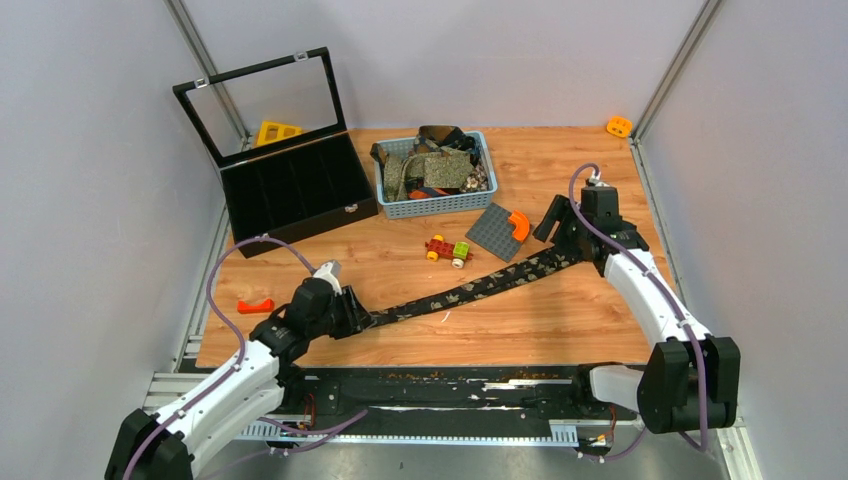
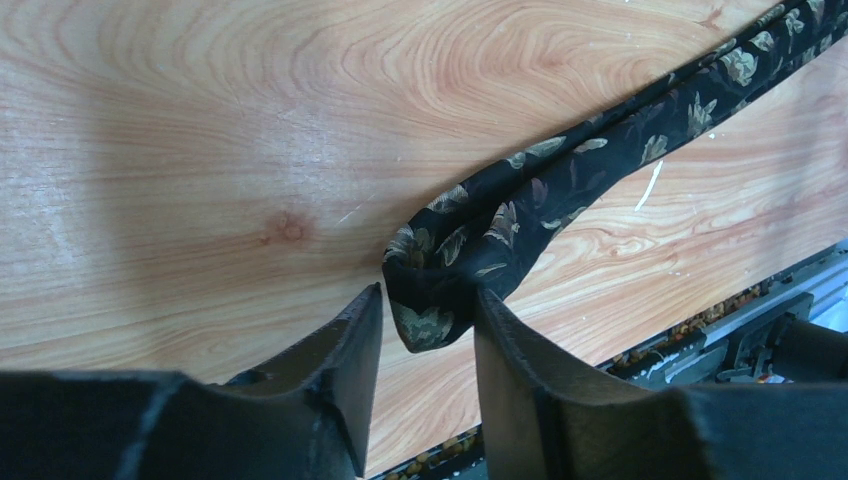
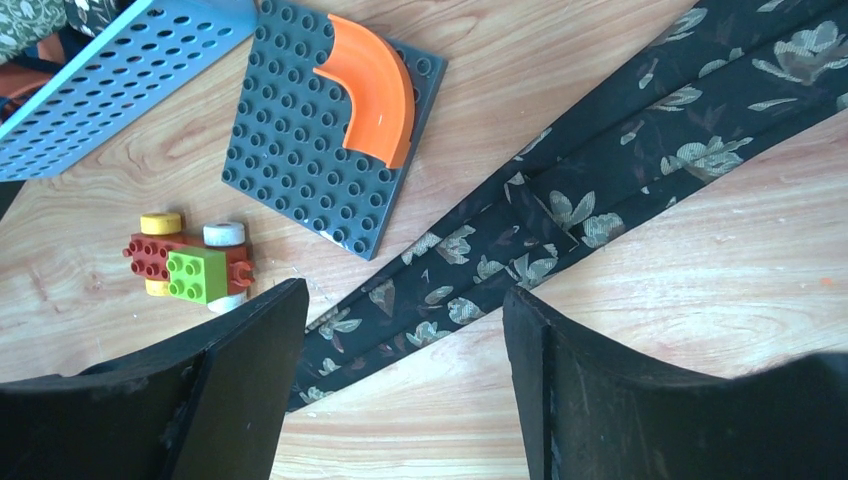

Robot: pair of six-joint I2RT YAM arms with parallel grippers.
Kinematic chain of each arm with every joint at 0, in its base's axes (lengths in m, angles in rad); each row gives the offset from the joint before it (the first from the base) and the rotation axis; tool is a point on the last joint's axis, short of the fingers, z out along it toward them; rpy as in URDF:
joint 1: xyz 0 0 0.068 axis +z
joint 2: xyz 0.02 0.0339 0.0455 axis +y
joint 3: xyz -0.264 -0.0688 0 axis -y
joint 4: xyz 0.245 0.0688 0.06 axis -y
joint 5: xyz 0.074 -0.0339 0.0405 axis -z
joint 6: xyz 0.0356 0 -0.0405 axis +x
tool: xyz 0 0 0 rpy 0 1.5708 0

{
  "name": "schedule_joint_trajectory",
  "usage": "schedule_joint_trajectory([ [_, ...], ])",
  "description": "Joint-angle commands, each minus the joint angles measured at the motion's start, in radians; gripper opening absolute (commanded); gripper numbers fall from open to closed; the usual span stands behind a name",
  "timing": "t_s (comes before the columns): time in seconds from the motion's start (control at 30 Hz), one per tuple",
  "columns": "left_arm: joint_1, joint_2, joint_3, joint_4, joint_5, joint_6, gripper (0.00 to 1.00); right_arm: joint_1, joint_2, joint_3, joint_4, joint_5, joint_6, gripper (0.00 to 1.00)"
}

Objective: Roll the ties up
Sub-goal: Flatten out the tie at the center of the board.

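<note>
Left gripper first: we see its black fingers flanking the folded narrow end of the black floral tie, but we cannot tell whether they pinch it. Each wrist view cuts the soft fabric off. Only the overhead shows it stretched across the wooden table to the right gripper, spread wide above it and holding nothing. Nearby lies a studded grey plate.
</note>
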Motion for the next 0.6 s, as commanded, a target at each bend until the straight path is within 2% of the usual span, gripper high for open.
schedule_joint_trajectory([
  [0.0, -0.003, 0.003, -0.012, 0.07, 0.001, -0.022, 0.43, 0.024, -0.036, -0.023, 0.012, -0.02, -0.02, 0.72],
  [0.23, -0.003, 0.011, -0.036, 0.111, -0.006, -0.046, 0.24, 0.09, -0.04, -0.055, 0.037, -0.038, -0.026, 0.7],
  [0.57, -0.003, -0.035, -0.025, 0.053, -0.053, -0.112, 0.09, 0.362, -0.024, -0.085, 0.155, -0.05, -0.021, 0.67],
])
